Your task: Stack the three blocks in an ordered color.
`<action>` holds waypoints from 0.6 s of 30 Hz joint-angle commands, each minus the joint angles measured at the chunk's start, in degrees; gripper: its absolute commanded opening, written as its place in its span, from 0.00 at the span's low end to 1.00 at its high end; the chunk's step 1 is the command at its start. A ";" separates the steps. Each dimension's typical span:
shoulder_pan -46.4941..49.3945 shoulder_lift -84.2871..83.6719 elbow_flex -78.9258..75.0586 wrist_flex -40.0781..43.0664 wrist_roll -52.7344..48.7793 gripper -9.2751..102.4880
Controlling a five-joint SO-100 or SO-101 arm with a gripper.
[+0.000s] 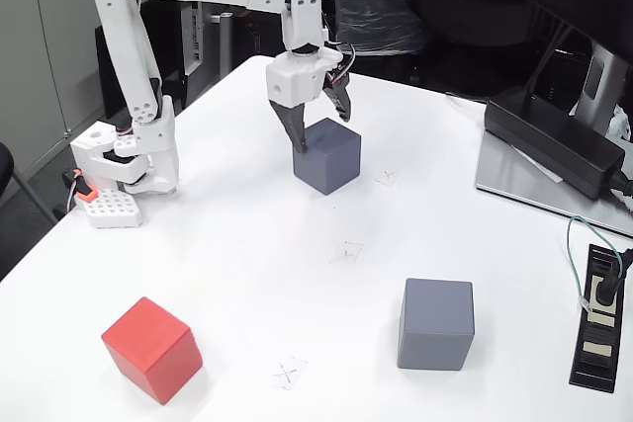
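In the fixed view the white arm reaches out over the table and its gripper hangs point-down at the far grey block. The jaws are spread, one dark finger at the block's left top edge and the other just behind its back edge; nothing is clamped, so it reads as released and straddling the cube, ready to close. That block sits at the middle of the tabletop towards the back. The near grey block stands well apart at the front right, and the red block lies at the front left, turned a little askew. None is stacked yet.

The cubes look matte, stiff and plain-faced, probably light (foam or painted wood, I cannot tell which). Such flat sides should hold well under the pads if taken on two opposite faces, high enough to leave the base free for setting down. A black power brick rests at the right edge, clear of the work
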 commanded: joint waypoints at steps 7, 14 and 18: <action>-0.26 -0.88 -0.88 -0.53 0.79 0.38; -0.26 -7.29 -1.76 -2.46 0.79 0.35; -0.18 -7.12 -1.85 -3.16 0.88 0.31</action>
